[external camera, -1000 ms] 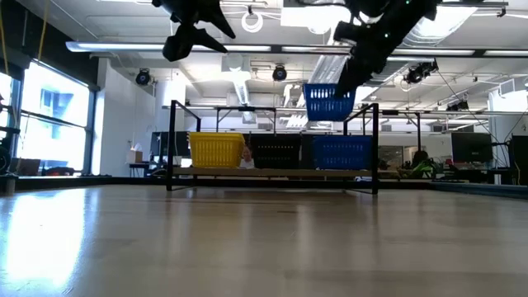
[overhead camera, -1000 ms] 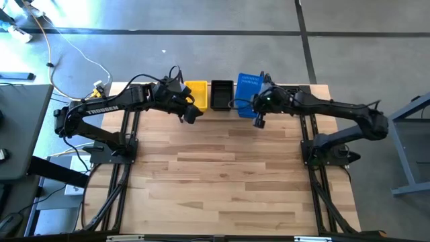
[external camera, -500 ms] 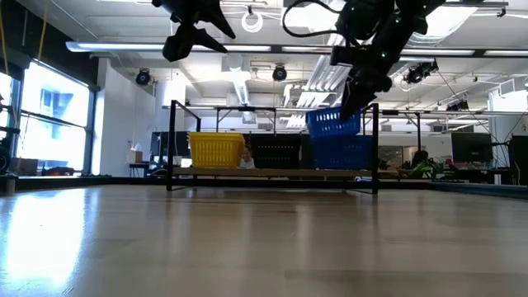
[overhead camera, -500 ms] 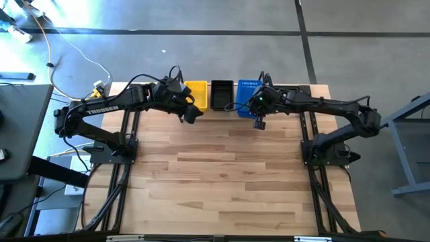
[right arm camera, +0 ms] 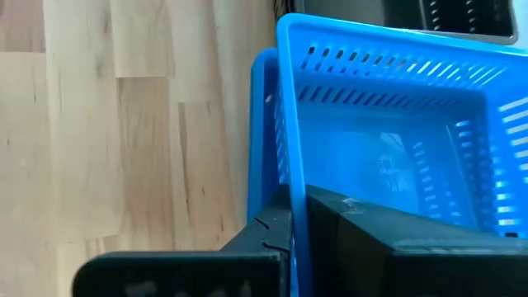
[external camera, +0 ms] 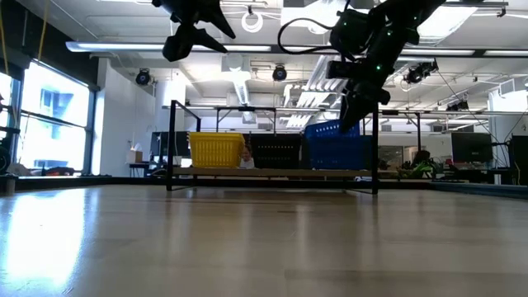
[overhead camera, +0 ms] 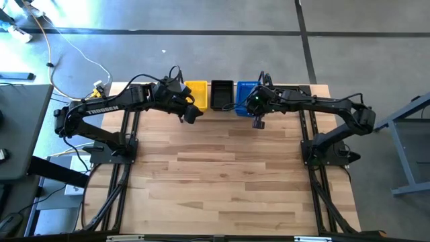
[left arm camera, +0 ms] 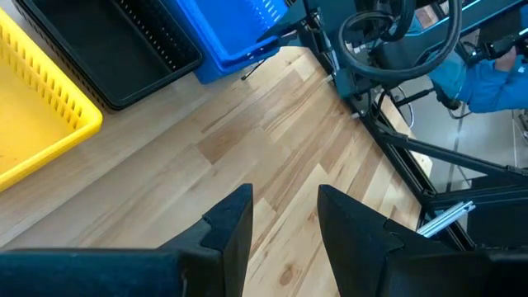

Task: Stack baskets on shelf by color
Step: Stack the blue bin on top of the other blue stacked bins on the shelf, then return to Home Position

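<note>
One blue basket [right arm camera: 388,148] pinched by its near wall in my right claw [overhead camera: 257,106], half nested in the blue stack [external camera: 340,151] on the shelf [external camera: 272,173].

It sits tilted, one end high. If I let go now it may jam crooked or tip off the shelf edge onto the worktop [overhead camera: 222,175]. Yellow basket [overhead camera: 197,94] and black basket [overhead camera: 221,93] stand beside it. My left claw [left arm camera: 285,223] hangs spread and empty near the yellow one.

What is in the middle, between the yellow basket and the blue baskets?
A black basket sits between the yellow basket and the blue baskets on the shelf, seen from the high view.
</note>
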Robot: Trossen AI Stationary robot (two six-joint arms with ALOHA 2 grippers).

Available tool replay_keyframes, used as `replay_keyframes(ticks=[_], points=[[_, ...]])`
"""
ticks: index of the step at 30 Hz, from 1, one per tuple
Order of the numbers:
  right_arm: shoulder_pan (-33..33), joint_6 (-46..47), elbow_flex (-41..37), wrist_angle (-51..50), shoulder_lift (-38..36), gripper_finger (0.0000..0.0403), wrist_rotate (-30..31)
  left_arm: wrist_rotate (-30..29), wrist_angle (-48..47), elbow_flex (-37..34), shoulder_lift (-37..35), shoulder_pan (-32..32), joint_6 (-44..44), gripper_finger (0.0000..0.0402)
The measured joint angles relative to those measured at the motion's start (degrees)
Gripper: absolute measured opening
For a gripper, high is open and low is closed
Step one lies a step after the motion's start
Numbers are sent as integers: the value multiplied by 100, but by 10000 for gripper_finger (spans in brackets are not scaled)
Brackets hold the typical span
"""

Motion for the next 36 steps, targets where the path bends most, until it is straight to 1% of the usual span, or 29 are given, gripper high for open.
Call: replay_keyframes(ticks=[7,9,12,17,22,27,31,33,36], points=[[-34,-232,14,149,0,7,11,0,0,0,0,0,0,127],[-34,-251,14,120,0,18,11,0,2,0,0,0,0,127],[-34,-226,14,116,0,45,11,0,0,0,0,0,0,127],[0,35,134,-46,-45,87,15,76,4,0,0,0,-1,127],[47,209,547,-518,-66,98,118,127,8,99,4,-2,14,127],[47,665,764,-892,-98,97,130,129,-11,347,-21,-4,509,127],[160,1236,1067,-1362,-96,97,116,22,-18,333,-358,-230,981,127],[280,1558,1247,-1465,-96,97,118,-176,-31,211,-627,-449,1153,127],[525,2033,1554,-1448,-96,97,118,-652,-19,-32,-1077,-838,1288,127]])
